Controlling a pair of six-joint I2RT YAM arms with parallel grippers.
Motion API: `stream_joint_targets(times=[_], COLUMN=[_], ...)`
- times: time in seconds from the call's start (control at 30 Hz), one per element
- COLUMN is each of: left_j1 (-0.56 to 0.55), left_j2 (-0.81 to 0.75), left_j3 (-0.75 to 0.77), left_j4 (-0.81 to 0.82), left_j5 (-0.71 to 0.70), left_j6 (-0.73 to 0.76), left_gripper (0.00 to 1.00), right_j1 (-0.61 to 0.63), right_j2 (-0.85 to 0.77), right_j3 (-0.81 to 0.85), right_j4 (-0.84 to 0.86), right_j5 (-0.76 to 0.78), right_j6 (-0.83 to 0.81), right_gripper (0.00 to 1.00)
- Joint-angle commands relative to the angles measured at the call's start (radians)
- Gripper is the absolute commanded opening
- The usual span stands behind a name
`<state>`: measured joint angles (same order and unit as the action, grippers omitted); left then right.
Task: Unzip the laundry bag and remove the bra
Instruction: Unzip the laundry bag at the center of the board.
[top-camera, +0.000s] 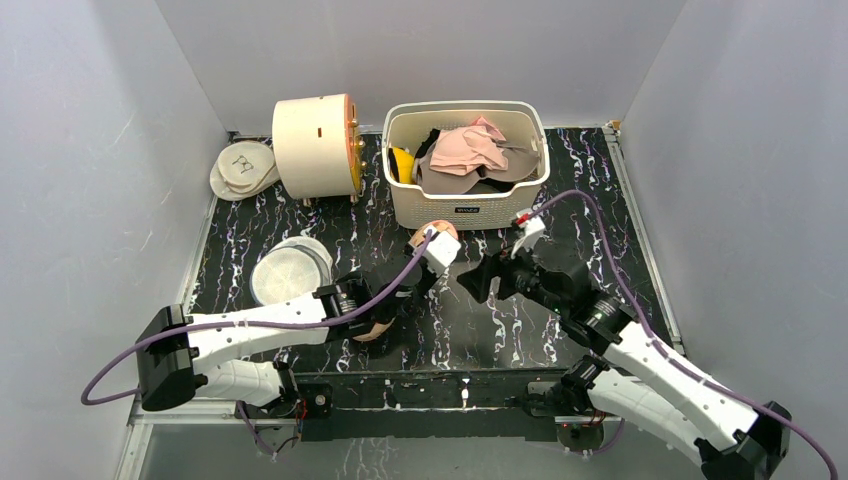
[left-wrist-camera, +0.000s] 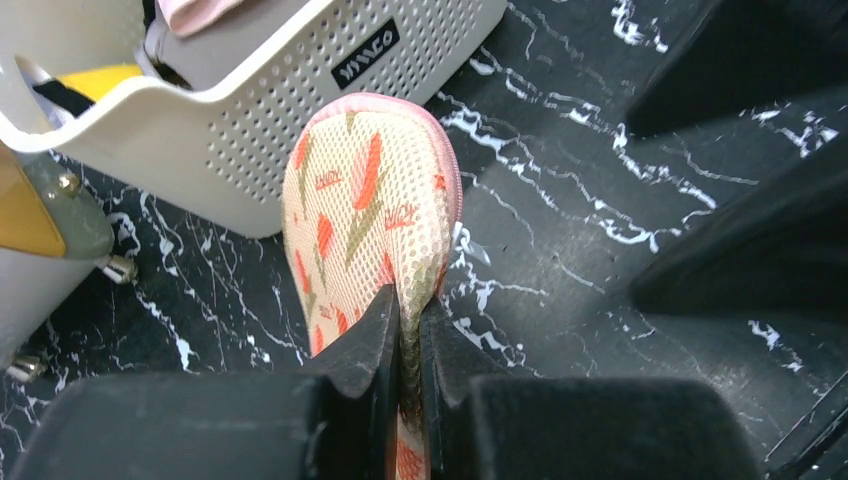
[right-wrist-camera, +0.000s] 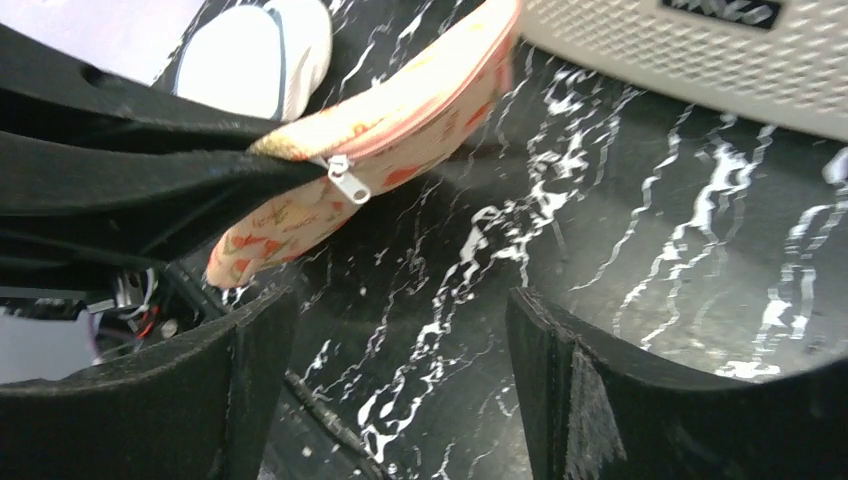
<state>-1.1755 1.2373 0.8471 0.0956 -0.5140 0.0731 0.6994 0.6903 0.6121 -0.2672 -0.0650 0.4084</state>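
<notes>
The left fingers (left-wrist-camera: 365, 345) are clamped tight on the rim of the laundry bag (left-wrist-camera: 365, 200), holding it on edge over the tabletop (left-wrist-camera: 600, 230) at the middle, just near of the white basket (left-wrist-camera: 250, 110). The right fingers (right-wrist-camera: 250, 350) stand wide apart with nothing in them, facing the zipper pull (right-wrist-camera: 347, 182). The bag looks light, soft and floppy. The small, probably slippery pull seems the best spot to pinch while the left anchors the trim.
</notes>
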Motion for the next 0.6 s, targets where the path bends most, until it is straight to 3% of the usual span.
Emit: stream_joint_targets(times=[0.0, 0.1, 0.33, 0.57], left_j1=[0.013, 0.028, 0.033, 0.062], left_j2=[-0.009, -0.024, 0.002, -0.014], left_j3=[0.035, -0.032, -0.003, 0.000], left_j4=[-0.003, 0.052, -0.006, -0.009], left_j5=[0.025, 0.035, -0.018, 0.009], left_j6=[0.033, 0.038, 0.004, -0.010], left_gripper=[0.00, 0.00, 0.00, 0.00], right_j1=[0.000, 0.000, 0.000, 0.002], right_j2=[0.068, 0.101, 0.231, 0.258], right_j3=[-0.007, -0.007, 0.040, -0.004], right_j4=[0.142, 0.185, 0.166, 0.335], right_j5=[-0.160, -0.203, -0.166, -0.092], right_j6=[-0.001, -0.024, -0.111, -0.093], right_gripper=[0.65, 0.53, 0.42, 0.32])
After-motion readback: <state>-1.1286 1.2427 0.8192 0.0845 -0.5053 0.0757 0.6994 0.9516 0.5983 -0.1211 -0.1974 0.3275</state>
